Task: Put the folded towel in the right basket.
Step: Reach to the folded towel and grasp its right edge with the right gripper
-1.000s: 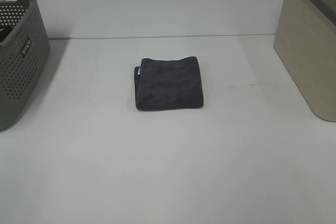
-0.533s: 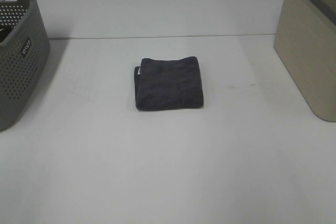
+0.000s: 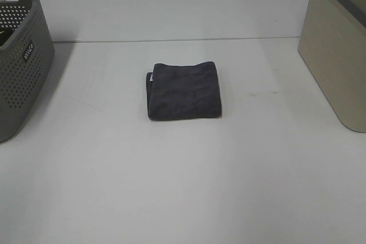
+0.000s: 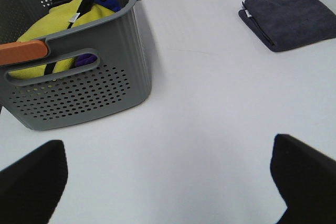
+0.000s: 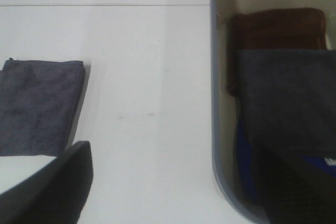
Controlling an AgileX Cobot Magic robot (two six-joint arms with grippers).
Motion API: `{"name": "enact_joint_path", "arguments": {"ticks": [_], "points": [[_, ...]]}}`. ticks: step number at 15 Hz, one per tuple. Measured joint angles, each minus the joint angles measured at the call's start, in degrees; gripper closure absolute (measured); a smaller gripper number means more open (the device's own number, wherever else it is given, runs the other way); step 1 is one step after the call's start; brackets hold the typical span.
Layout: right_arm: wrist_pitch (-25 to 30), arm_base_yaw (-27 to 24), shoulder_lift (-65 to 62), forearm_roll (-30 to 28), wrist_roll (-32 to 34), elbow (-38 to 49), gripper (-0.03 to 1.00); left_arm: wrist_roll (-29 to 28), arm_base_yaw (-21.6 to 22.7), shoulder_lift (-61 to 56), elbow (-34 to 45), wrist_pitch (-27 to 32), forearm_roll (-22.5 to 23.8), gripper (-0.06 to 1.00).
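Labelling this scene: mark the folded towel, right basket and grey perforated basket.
folded towel [image 3: 184, 91], exterior high view, middle of its top face.
right basket [image 3: 334, 61], exterior high view, its beige side wall.
grey perforated basket [image 3: 23, 78], exterior high view, its holed side wall.

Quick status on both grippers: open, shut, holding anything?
Left gripper: open, holding nothing.
Right gripper: open, holding nothing.
Towel: in neither gripper.

Plain white desk [image 3: 183, 187], matte. Carries a folded dark grey towel [image 3: 184, 91] lying flat at the middle, a grey perforated plastic basket [image 3: 20, 67] at the left edge and a beige smooth-walled basket [image 3: 334, 61] at the right, both well apart from the towel.
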Motion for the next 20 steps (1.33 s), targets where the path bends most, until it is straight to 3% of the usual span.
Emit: {"name": "enact_joint_path", "arguments": {"ticks": [4,8,12,16,20], "points": [[0.06,8.42,15.41,1.15,-2.69,-10.94,0.2,0.0,0.0,0.0,0.0,0.0,0.0,-0.04],[0.06,13.92,24.98,3.09,-2.69,-13.01,0.2,0.0,0.0,0.0,0.0,0.0,0.0,-0.04],[1.38,14.09,37.3,14.61,-4.64,-14.55,0.2,0.0,0.0,0.0,0.0,0.0,0.0,-0.04],[3.61,14.09,46.41,18.74,-5.56,-19.08,0.2,0.0,0.0,0.0,0.0,0.0,0.0,-0.04],[11.0,14.09,58.04,20.57,-5.56,-32.54,0.2,0.0,0.0,0.0,0.0,0.0,0.0,-0.04]]}}
